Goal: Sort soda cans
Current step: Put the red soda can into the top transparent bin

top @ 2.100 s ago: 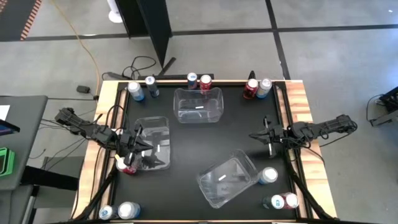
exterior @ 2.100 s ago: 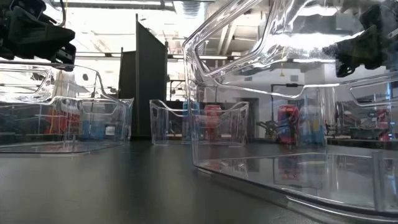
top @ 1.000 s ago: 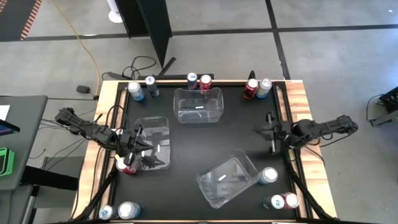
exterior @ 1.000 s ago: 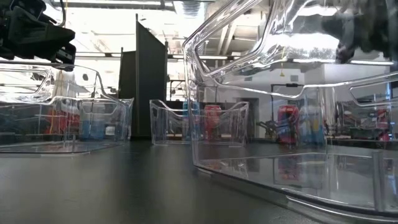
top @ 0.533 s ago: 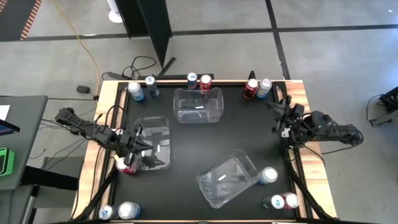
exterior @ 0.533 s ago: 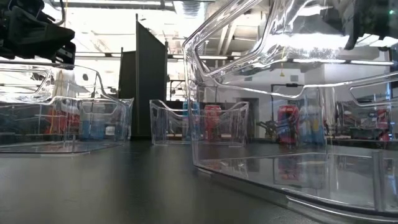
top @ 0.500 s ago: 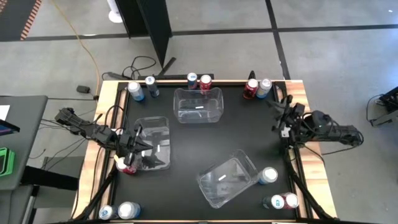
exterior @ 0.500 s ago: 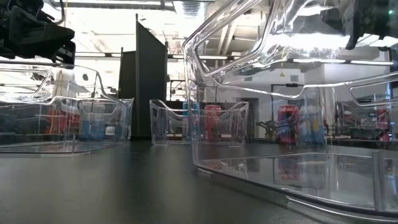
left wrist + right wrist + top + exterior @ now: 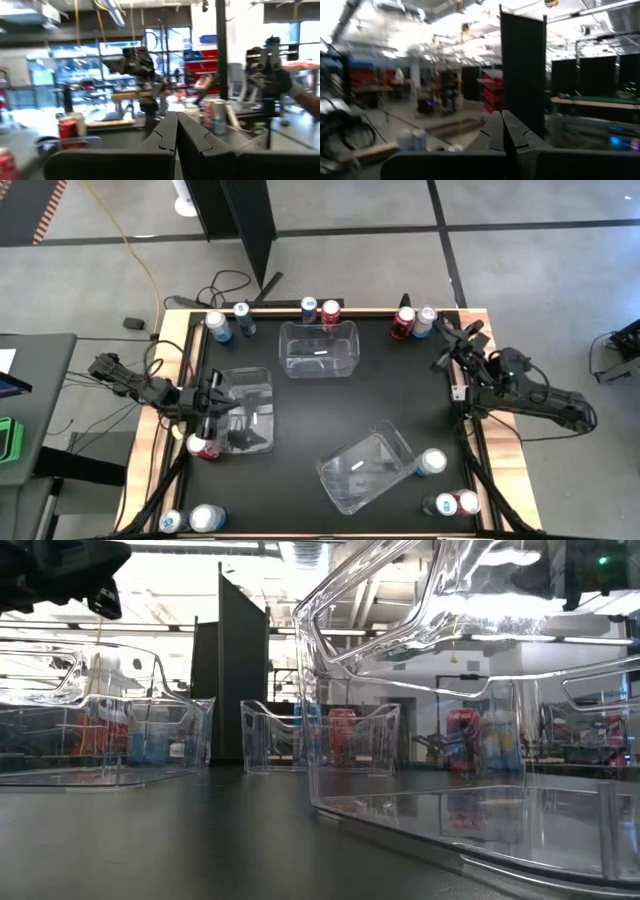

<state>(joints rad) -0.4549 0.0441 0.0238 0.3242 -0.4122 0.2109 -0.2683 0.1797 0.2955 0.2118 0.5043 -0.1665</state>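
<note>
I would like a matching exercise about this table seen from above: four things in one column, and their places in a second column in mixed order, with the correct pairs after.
Things:
1. left gripper
2. right gripper
3. tilted clear bin
4. red can

Places:
A. far right corner, beside two cans
B. near half of the table, toward the right
C. by the left edge, beside the left bin's near corner
D. over the left bin's edge

Pairs: 1-D, 2-A, 3-B, 4-C
</note>
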